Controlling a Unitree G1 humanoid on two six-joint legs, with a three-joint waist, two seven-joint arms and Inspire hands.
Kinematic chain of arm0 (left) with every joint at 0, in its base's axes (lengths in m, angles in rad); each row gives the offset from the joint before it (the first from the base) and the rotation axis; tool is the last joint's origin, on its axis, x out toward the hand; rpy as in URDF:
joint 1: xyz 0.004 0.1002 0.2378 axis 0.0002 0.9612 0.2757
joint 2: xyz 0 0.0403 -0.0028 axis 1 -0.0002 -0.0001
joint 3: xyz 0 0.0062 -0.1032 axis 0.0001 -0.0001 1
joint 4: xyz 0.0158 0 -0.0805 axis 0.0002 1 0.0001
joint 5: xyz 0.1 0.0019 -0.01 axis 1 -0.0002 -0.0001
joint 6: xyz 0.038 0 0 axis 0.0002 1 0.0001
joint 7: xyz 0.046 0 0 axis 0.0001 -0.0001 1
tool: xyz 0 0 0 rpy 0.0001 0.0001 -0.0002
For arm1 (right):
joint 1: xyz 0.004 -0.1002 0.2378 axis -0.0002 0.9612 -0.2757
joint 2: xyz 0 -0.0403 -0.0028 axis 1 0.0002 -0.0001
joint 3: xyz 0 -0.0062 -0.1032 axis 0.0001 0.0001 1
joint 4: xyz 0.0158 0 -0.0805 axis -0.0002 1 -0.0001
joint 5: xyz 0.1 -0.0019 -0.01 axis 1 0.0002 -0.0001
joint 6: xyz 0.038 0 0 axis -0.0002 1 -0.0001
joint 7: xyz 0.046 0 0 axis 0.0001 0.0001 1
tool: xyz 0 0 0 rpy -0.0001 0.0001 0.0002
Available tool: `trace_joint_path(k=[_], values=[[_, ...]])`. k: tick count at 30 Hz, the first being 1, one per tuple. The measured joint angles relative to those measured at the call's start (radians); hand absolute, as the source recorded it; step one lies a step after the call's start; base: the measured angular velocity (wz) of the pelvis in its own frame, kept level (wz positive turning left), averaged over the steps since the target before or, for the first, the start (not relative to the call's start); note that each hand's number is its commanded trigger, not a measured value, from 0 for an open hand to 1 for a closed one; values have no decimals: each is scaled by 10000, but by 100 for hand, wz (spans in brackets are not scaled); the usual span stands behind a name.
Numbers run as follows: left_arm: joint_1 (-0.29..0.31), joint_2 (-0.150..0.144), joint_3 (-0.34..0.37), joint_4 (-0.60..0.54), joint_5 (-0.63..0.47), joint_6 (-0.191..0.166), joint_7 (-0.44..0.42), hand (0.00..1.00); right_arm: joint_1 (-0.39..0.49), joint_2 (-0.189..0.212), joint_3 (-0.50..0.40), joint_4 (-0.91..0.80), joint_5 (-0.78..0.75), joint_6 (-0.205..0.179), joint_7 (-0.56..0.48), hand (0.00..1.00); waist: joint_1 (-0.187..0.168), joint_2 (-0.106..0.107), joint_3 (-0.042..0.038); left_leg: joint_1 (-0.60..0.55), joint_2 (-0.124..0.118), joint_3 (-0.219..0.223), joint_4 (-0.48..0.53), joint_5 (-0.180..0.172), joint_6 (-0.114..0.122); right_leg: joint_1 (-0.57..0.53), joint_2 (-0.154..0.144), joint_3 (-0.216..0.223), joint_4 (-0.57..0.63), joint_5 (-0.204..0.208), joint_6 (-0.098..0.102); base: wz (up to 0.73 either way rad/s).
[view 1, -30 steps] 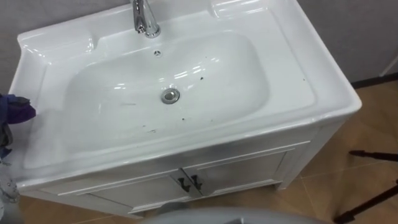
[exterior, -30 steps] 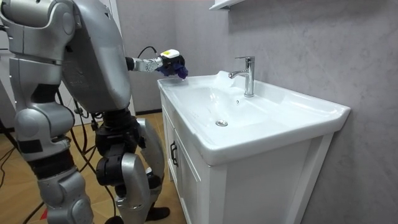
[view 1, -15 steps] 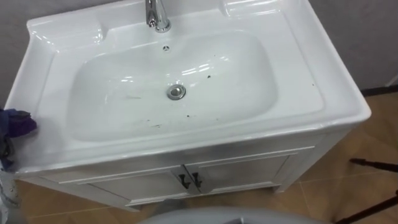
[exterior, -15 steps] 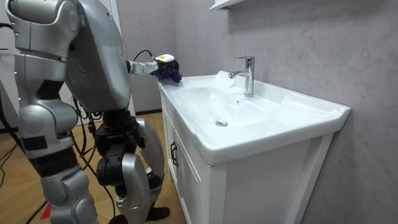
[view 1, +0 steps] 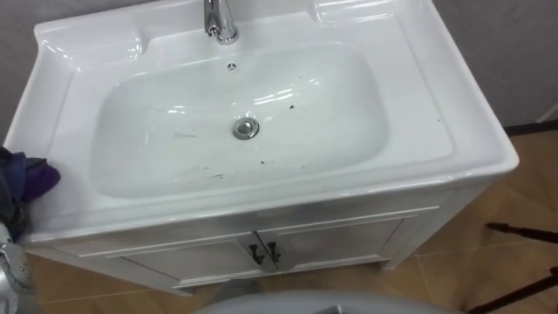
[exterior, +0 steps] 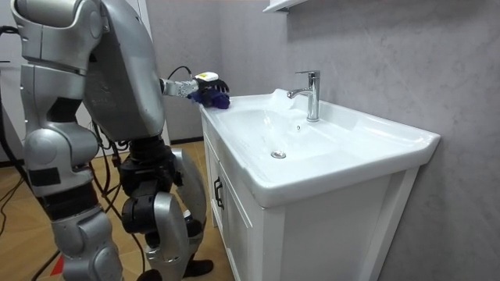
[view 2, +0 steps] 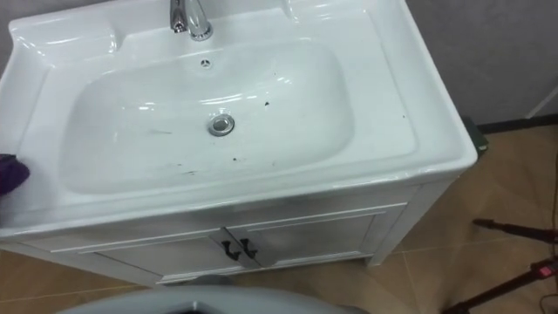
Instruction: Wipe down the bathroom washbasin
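Barely started tbh. Got purple cloth (view 1: 35, 180) clutched in curled-up left hand (exterior: 202, 86) at basin (view 1: 418, 122) left rim; plenty of dark specks (view 1: 261, 162) round drain (view 1: 246, 129) to wipe yet.

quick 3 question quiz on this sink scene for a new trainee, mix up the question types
1. True or false: the purple cloth lies in the bowl beside the drain.
2. Most of the dark specks sit: A) inside the bowl of the basin, B) on the cabinet doors, C) on the faucet.
3. Fill in: the cloth is gripped by the robot's ____ hand.

Key
1. False: it is at the basin's left rim.
2. A
3. Left: the left hand holds it.
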Motion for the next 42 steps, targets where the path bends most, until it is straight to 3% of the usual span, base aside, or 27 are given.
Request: trace_joint_path(k=[4,12,24,31,34,36,40,42], values=[[-247,3,46,-126,-18,-71,118,0,4,22,96,0,55,-7,-106,0,13,-3,17,-35,-12,-28,14,0,0,-8,16,-2,-3,0,0,1],[-562,0,46,-587,-415,-642,337,0,-12,138,390,104,-94,-146,-199,0,-134,22,42,-135,-11,-54,138,-1,1,-8,50,-3,-31,-10,18,1],[-549,-47,32,-1375,-577,-789,347,0,-74,161,379,96,-88,-146,-23,0,-467,202,-5,118,-49,-37,-64,0,0,198,77,13,-134,-10,21,0],[-550,-109,26,-1392,-1331,-919,346,0,-91,161,378,98,-163,-146,80,0,-577,192,8,144,-56,-19,-104,1,0,216,21,-3,-155,-10,21,0],[-558,-311,26,-1483,-2144,-928,346,0,-97,166,395,101,-148,-143,58,0,-578,174,23,144,-56,6,-99,1,0,209,10,-5,-164,-10,21,0],[-558,-459,23,-1768,-2834,-928,335,0,-129,181,405,101,-131,-135,5,0,-540,137,53,121,-54,-2,-91,1,0,184,10,0,-165,-10,21,0],[-558,-468,29,-2634,-3306,-983,349,0,-164,199,404,96,-133,-136,-131,0,-489,86,94,121,-61,-12,-91,0,0,187,9,0,-170,-7,26,0],[-559,-473,-12,-3011,-3471,-1208,418,0,-264,199,405,84,-133,-144,-192,0,-507,94,100,129,-64,-11,-93,0,0,202,26,-2,-175,-4,32,0]])
